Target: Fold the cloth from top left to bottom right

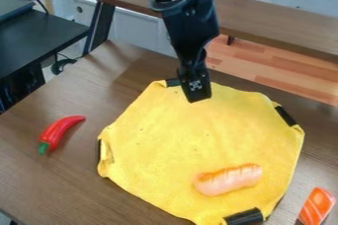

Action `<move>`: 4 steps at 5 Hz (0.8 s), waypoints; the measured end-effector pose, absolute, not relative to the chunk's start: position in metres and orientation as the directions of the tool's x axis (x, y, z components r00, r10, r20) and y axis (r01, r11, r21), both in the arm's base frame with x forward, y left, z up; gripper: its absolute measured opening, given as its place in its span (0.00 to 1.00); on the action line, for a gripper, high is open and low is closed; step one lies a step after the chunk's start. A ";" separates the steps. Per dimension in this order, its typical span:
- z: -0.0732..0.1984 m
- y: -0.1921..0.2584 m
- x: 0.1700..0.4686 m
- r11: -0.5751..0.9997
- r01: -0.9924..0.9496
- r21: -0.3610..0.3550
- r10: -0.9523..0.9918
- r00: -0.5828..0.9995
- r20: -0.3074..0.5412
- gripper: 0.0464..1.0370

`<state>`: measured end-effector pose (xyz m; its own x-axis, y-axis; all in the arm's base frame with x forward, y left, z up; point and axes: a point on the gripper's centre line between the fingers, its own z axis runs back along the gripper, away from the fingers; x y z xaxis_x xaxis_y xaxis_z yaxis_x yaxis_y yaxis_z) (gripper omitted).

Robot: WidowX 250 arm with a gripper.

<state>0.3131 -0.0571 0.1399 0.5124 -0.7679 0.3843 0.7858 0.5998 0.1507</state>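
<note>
While the yellow, roughly eight-sided cloth [165, 135] lies spread out on the brown wooden table [46, 184], my black two-finger gripper [198, 98] hangs over its far edge, a little right of the short black strip [173, 82] at the far-left corner. I cannot tell whether the gripper is open or shut, nor whether it touches the fabric; I see no cloth drawn up into it. As I judge it, the step in hand is getting hold of that far-left part — the fold itself is not yet made.

The next move calls for a secure pinch on the edge beside that strip, a modest lift, then a slanting carry toward the near-right corner, where a thicker black piece [243, 216] sits. A pink-orange, ridged toy sausage [228, 179] rests on the near-right part of the cloth, so the folded layer would probably cover it or push it along — I should go slowly there. The glossy red toy chili [59, 131] at left and the orange-and-white toy salmon piece [316, 206] at near right both lie off the cloth.
</note>
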 end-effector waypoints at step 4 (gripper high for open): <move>0.080 -0.023 0.357 0.610 0.775 0.165 -0.768 0.528 0.362 0.96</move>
